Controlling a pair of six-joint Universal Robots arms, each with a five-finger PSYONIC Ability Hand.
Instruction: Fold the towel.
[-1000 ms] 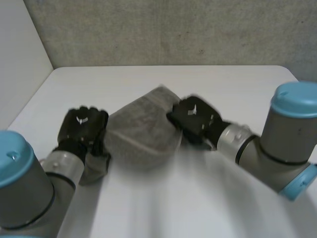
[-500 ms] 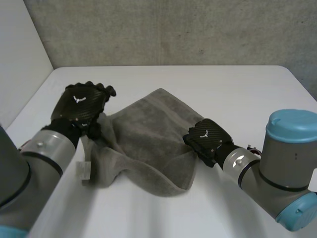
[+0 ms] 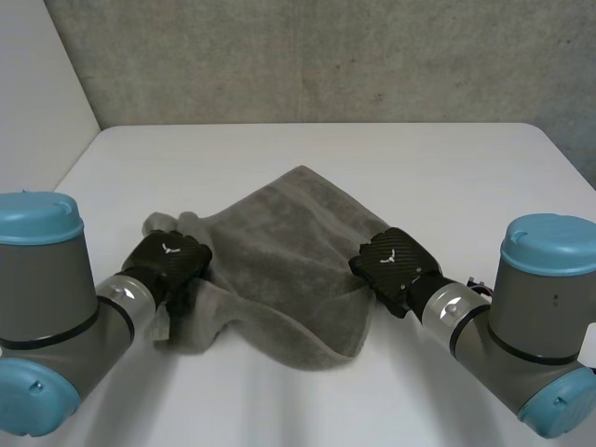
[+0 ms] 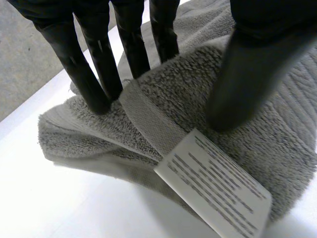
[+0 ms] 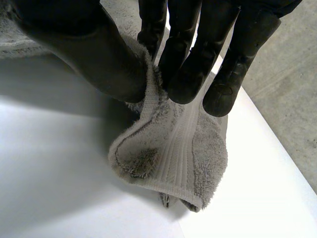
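Observation:
A grey towel lies rumpled and partly spread on the white table. My left hand rests on its near left corner. There its straight fingers and thumb stand on the towel on either side of a raised fold, beside a white label. My right hand is at the towel's right edge. In the right wrist view its thumb and fingers pinch a bunched corner of the towel just above the table.
A grey wall runs behind the table's far edge. A pale wall stands along its left side. Bare tabletop lies in front of the towel and beyond it.
My left hand came down from above the towel's far left part to its near left corner, with its fingers less spread. The right hand pulled its corner rightward, then held. The towel lies wider.

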